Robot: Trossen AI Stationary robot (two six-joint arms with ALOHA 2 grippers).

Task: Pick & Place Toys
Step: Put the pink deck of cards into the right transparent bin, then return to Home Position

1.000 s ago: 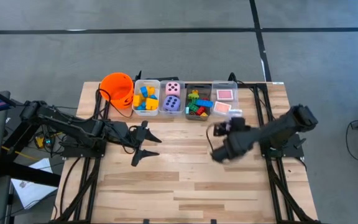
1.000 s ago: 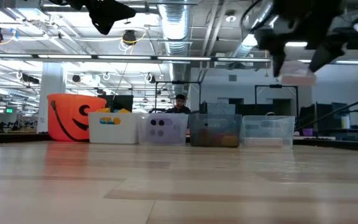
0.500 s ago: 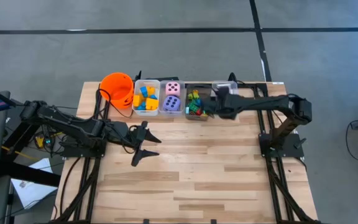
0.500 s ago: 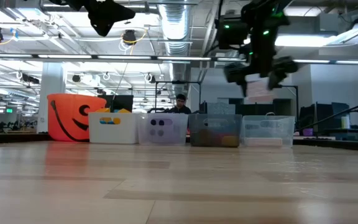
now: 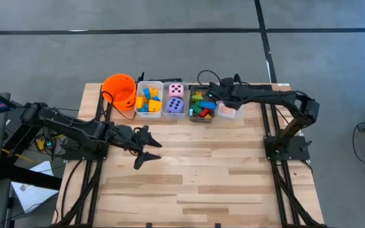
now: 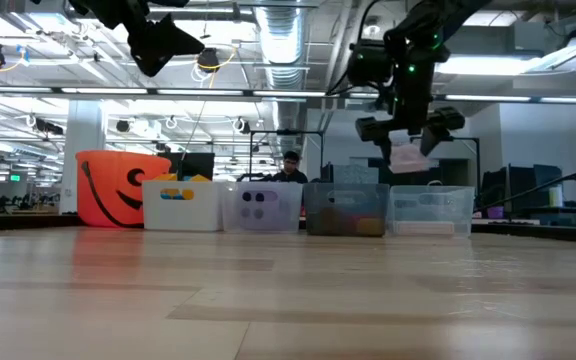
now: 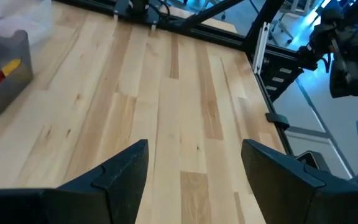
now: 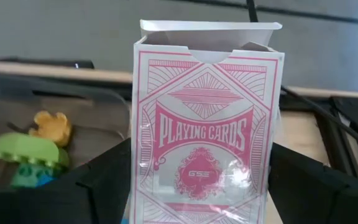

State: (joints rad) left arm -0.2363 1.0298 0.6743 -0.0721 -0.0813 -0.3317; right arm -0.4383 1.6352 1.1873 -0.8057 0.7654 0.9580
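My right gripper (image 5: 211, 95) is shut on a pink-white playing-card box (image 8: 207, 118), which it holds in the air over the row of bins at the table's far edge; the low view shows the box (image 6: 408, 157) above the bins. The grey bin (image 5: 201, 106) holds mixed blocks. A white bin (image 5: 148, 99) holds yellow and blue blocks. A pink and a purple die lie in a clear bin (image 5: 175, 98). Another pink card box (image 5: 227, 109) lies in the clear bin at the right. My left gripper (image 5: 146, 147) hovers open over the table's left middle, its fingers (image 7: 126, 174) around nothing. My right gripper pinches the card box by its two long side edges (image 8: 140, 186), near the end closest to the wrist, one finger on each side. The fingers come slanting down from the table's right. The box is lifted clear, its open flap end (image 8: 207, 28) pointing away from the gripper.
An orange bucket (image 5: 120, 90) stands at the left end of the bin row. The wooden table (image 5: 195, 183) is bare over its near half. In the low view, a person sits in the room behind the bins.
My right gripper has swung from over the table's right middle toward the far edge and the left, carrying the card box over the bins, and its wrist has rolled. The box has stayed in its hold. My left gripper has rolled a little in place.
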